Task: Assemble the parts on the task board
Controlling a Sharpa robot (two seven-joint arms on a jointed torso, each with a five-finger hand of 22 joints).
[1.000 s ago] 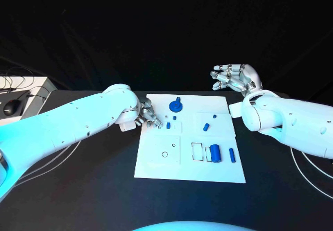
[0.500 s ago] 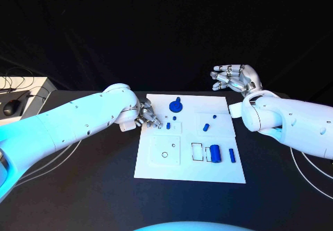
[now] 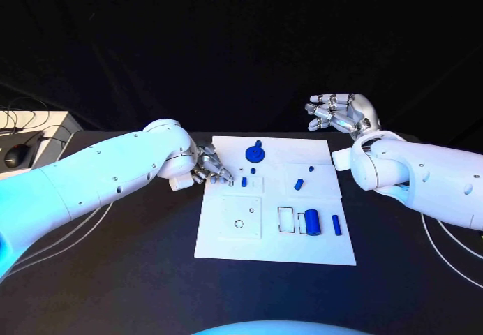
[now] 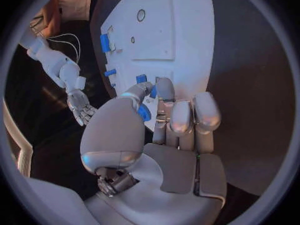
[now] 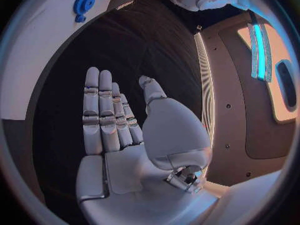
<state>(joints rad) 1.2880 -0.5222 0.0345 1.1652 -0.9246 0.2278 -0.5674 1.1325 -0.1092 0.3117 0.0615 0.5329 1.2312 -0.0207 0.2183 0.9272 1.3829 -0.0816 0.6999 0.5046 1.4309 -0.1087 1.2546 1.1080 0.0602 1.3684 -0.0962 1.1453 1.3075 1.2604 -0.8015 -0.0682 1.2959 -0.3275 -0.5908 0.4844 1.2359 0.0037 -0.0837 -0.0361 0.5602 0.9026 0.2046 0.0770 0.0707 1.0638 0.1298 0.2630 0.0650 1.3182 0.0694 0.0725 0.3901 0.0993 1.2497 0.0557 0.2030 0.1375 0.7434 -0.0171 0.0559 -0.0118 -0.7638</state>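
Note:
The white task board lies in the middle of the table. On it are a blue gear-shaped part at the far edge, a small blue part, two short blue pieces, and a blue cylinder beside a thin blue bar. My left hand hovers at the board's left edge, its fingertips just short of the small blue part; thumb and fingers are close together and I see nothing gripped. My right hand is raised beyond the far right corner, fingers together and slightly curled, empty.
At the table's left edge stands a pale box with a dark mouse and cables. A cable runs along the right side. The board has a ring mark and rectangular recesses.
My left arm has swung slightly, its elbow rising, and the hand has drawn a little back toward the board's left edge. The right hand and the parts stay put.

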